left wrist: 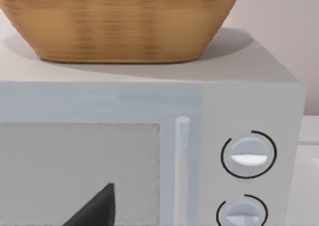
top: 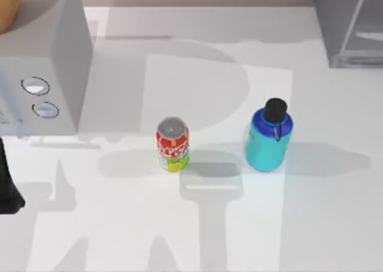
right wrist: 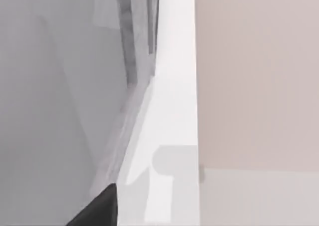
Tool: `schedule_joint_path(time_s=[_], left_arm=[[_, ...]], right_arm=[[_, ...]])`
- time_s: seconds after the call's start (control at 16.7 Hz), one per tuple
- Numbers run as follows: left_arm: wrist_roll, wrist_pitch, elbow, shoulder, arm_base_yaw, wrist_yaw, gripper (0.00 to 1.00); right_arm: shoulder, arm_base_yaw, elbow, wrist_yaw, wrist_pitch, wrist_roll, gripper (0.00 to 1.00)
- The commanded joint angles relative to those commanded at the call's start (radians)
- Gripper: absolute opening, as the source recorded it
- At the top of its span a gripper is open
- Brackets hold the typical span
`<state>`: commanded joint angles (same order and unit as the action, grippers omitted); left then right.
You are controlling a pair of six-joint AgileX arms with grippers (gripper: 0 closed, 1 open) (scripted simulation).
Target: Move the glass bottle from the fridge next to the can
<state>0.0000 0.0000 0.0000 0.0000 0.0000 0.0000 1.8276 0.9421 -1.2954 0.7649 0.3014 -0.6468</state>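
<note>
The glass bottle [top: 268,141], teal with a blue shoulder and black cap, stands upright on the white table, right of the can [top: 173,144] with a gap between them. The can is red with a green-yellow lower band and a silver top. The fridge [top: 350,26], a grey box with a translucent panel, sits at the back right corner. My left arm [top: 8,185] is parked at the table's left edge, facing the knobbed box. A dark part of my right gripper [right wrist: 97,211] shows beside the fridge's grey wall [right wrist: 60,111]. Neither gripper touches the bottle or the can.
A light grey box with two round knobs [top: 42,62] stands at the back left, with a wicker basket [left wrist: 119,22] on top of it. The table's front half [top: 197,236] is bare white surface.
</note>
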Motion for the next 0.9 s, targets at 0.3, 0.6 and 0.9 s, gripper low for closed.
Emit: schedule_joint_path(time_s=[0.3,0.6,0.9], left_arm=[[0.000,0.000,0.000,0.000,0.000,0.000,1.00],[0.000,0.000,0.000,0.000,0.000,0.000,1.00],[0.000,0.000,0.000,0.000,0.000,0.000,1.00]], right_arm=[[-0.020,-0.107,0.035,-0.091,-0.047,0.086,1.00],[-0.082,-0.437,0.135,-0.334,-0.167,0.300,1.00],[-0.167,-0.789,0.249,-0.604,-0.299,0.528,1.00]])
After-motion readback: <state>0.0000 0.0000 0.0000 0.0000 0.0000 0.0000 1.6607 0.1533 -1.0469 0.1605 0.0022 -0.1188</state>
